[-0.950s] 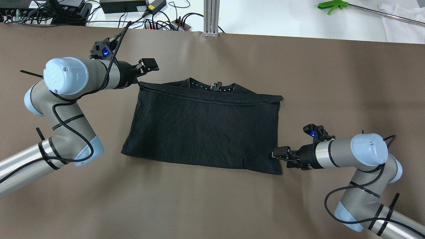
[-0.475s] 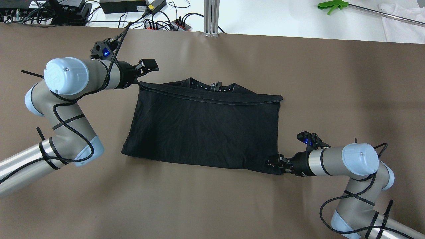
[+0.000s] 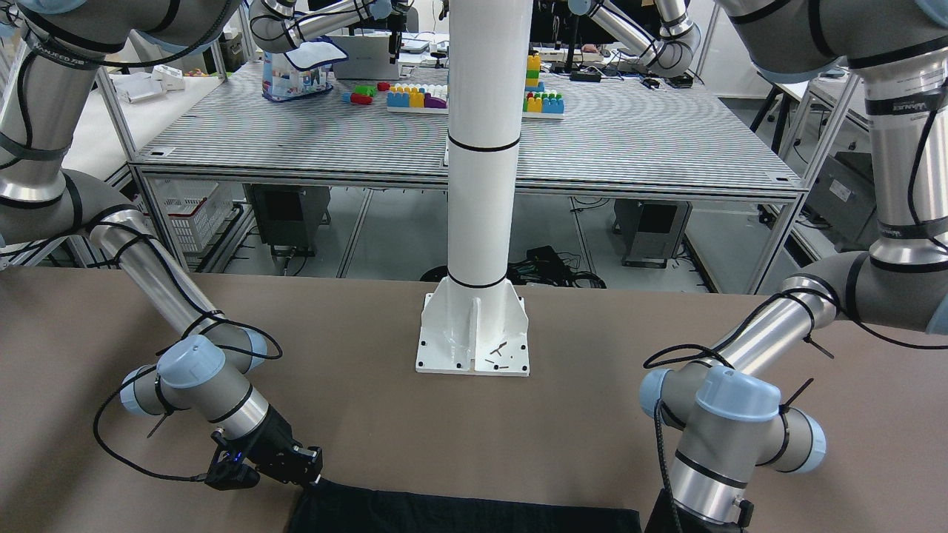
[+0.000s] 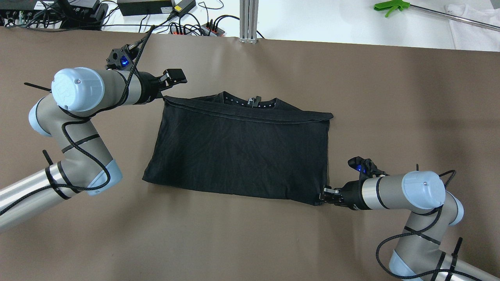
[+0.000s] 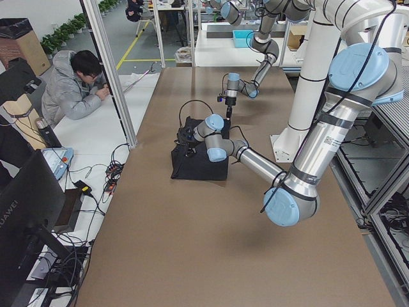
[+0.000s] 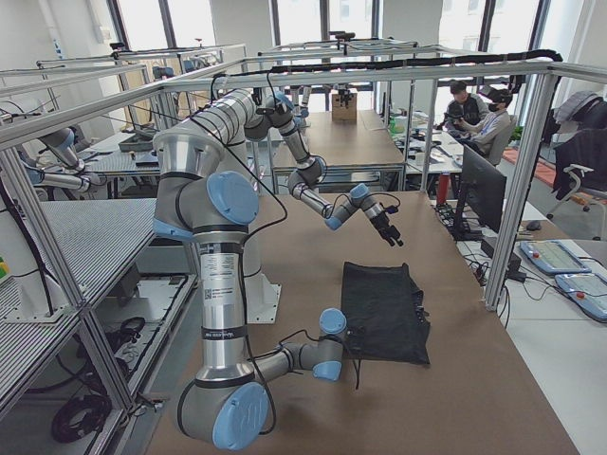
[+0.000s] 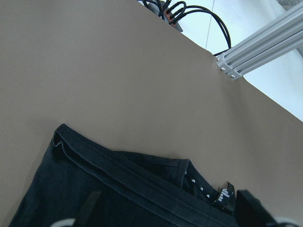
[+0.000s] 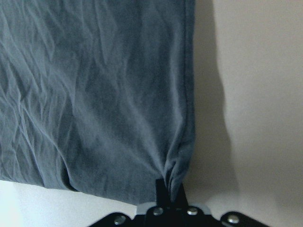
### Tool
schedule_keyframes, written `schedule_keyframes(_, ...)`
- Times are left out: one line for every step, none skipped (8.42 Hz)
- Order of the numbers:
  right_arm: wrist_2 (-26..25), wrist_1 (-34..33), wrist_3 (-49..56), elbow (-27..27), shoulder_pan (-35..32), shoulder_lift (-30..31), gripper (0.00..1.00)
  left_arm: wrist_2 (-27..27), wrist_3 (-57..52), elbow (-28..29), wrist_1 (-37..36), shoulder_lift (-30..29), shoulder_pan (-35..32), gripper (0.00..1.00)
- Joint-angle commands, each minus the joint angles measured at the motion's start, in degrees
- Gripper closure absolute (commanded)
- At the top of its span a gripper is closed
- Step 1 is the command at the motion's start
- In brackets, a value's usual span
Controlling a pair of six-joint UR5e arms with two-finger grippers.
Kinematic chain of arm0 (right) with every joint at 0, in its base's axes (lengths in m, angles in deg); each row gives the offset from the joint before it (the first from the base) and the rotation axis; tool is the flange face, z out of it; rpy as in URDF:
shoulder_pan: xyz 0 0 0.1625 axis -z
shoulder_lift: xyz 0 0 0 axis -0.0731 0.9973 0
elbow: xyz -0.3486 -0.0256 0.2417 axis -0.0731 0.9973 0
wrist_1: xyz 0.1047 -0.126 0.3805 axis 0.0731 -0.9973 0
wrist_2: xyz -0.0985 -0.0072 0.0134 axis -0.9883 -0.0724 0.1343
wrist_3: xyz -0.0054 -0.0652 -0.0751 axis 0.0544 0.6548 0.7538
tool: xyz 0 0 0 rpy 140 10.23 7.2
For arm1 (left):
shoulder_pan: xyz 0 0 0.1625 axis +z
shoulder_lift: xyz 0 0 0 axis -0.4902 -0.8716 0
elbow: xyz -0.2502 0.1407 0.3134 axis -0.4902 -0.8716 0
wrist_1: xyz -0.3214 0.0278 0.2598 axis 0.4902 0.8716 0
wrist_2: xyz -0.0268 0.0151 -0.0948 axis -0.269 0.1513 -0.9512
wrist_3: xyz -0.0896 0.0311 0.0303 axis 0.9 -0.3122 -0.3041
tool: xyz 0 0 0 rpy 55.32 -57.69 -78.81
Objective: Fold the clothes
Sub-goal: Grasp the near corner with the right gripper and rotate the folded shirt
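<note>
The black cloth [image 4: 238,152] lies flat on the brown table, folded once, with a collar and label at its far edge. My right gripper [image 4: 323,196] is shut on the cloth's near right corner; in the right wrist view the fingers [image 8: 163,191] pinch the bunched fabric [image 8: 94,94]. My left gripper [image 4: 170,84] is open and empty, well above the cloth's far left corner. In the left wrist view the cloth [image 7: 118,194] lies below the spread, blurred fingers [image 7: 90,208]. The front-facing view shows the right gripper [image 3: 307,474] at the cloth's edge [image 3: 459,517].
The white pillar's base plate [image 3: 474,333] stands on the table on the robot's side. Cables and power strips [image 4: 187,27], an aluminium post [image 4: 249,19] and a green tool [image 4: 390,7] lie beyond the far edge. A person [image 5: 77,89] sits beside the table.
My right gripper moved toward the near edge onto the cloth's near right corner and closed on it, bunching the fabric. The left arm has not moved.
</note>
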Motion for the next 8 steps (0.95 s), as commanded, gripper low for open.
schedule_keyframes(0.48,0.12,-0.89,-4.28,2.62,1.57,1.00,0.00,-0.09,-0.09,0.01,-0.09,-0.01,0.00)
schedule_keyframes(0.66,-0.05,-0.98,-7.70,5.43,2.02,1.00,0.00,-0.18,0.00,0.01,-0.09,-0.01,0.00)
schedule_keyframes(2.14,0.04,-1.41,-8.95,7.11,2.02,1.00,0.00,-0.26,0.00,0.01,-0.09,-0.01,0.00)
schedule_keyframes(2.76,0.12,-2.90,-10.10,9.13,1.85,1.00,0.00,-0.35,0.00,0.01,-0.17,-0.01,0.00)
schedule_keyframes(2.51,0.04,-3.87,-12.20,12.19,1.93,1.00,0.09,-0.35,-0.09,0.01,-0.17,-0.10,0.00)
schedule_keyframes(1.90,0.04,-4.23,-14.13,15.01,1.93,1.00,0.09,-0.35,-0.09,0.01,-0.09,-0.10,0.00)
schedule_keyframes(1.54,0.04,-5.19,-15.80,16.60,1.93,1.00,0.09,-0.35,-0.09,0.01,-0.09,-0.10,0.00)
schedule_keyframes(0.49,0.04,-5.46,-16.43,18.62,1.93,1.00,0.00,-0.35,-0.09,0.01,-0.17,-0.10,0.00)
